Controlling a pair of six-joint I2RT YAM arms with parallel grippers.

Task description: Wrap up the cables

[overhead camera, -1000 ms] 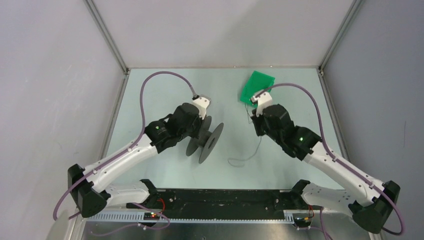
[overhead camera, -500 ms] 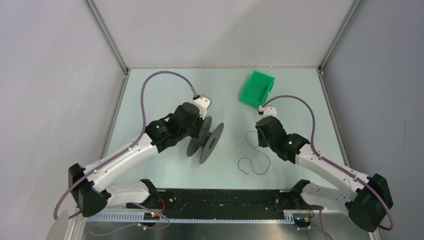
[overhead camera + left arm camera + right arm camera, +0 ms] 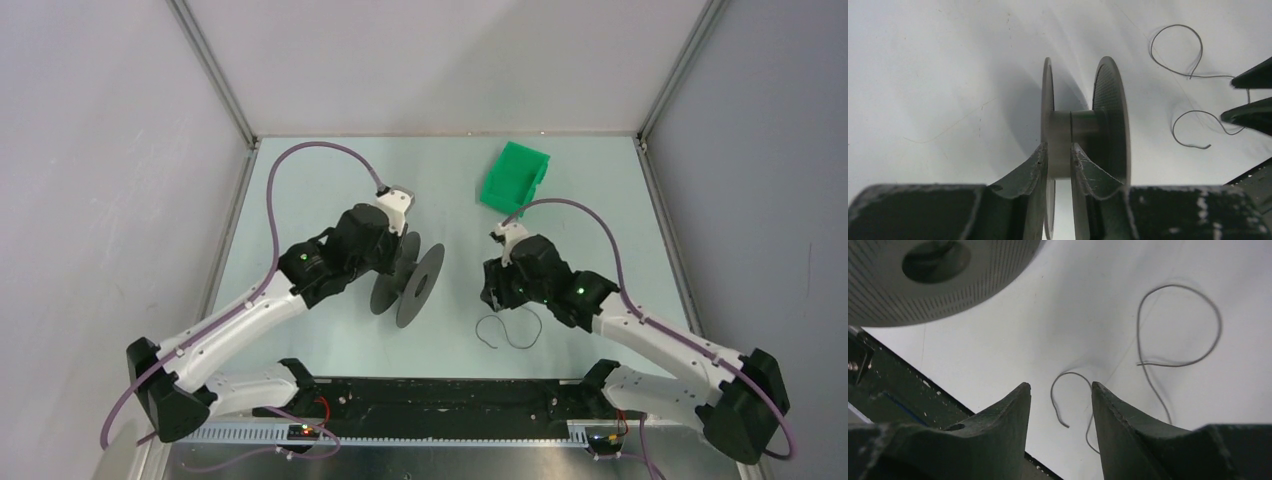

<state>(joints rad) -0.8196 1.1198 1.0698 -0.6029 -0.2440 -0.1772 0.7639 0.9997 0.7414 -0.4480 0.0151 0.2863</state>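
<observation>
The cable (image 3: 510,331) is one thin dark wire lying in loose curls on the table, right of the black reel (image 3: 410,283). My right gripper (image 3: 491,290) hangs open just above the wire's left end; in the right wrist view a curled end (image 3: 1071,373) lies on the table between the open jaws (image 3: 1060,387), untouched. The reel (image 3: 1083,125) stands on its rims with a bare hub. My left gripper (image 3: 1059,150) straddles the reel's near flange with its jaws slightly apart and a gap beside the flange. The wire (image 3: 1193,76) also shows in the left wrist view.
A green bin (image 3: 513,177) sits at the back right of the table. Purple arm cables (image 3: 300,170) arch above both arms. The black base rail (image 3: 440,395) runs along the near edge. The reel's flange (image 3: 938,275) fills the right wrist view's upper left.
The right arm came back from the green bin toward the reel and opened; the wire dropped into curls on the table. The left jaws eased apart around the reel's flange.
</observation>
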